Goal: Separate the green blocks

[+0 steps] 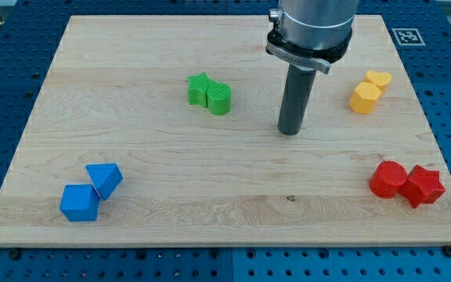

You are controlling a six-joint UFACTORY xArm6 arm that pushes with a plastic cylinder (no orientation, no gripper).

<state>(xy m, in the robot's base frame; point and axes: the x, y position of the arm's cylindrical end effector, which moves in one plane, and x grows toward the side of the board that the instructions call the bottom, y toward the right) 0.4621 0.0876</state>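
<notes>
Green star block and green rounded block touching, upper middle of board. My tip well to their right; no jaws. Risk: off-seam push shoves both together

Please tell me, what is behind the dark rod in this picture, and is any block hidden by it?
Behind the rod, above my tip, only bare wooden board shows around it. The strip it covers cannot be seen. The green blocks lie apart, toward the view's left.

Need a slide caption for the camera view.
My tip rests right of the two touching green blocks; blue, yellow and red pairs sit apart.
</notes>
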